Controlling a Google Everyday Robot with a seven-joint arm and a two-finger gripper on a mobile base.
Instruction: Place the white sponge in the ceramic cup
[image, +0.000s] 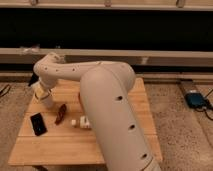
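The ceramic cup (47, 100) stands upright near the left edge of the wooden table (125, 145), white and narrower at the base. My gripper (39, 91) is at the end of the big white arm (100, 95), right over the cup's rim on its left side. A pale off-white block at the gripper's tip looks like the white sponge (36, 90). It is not held, but I cannot tell whether it is resting in the cup's mouth.
On the table in front of the cup lie a black flat object (37, 123), a dark red object (61, 114) and a white boxy bottle (81, 122). The arm hides the table's middle and most of the orange-red bowl. A dark wall with a ledge runs behind.
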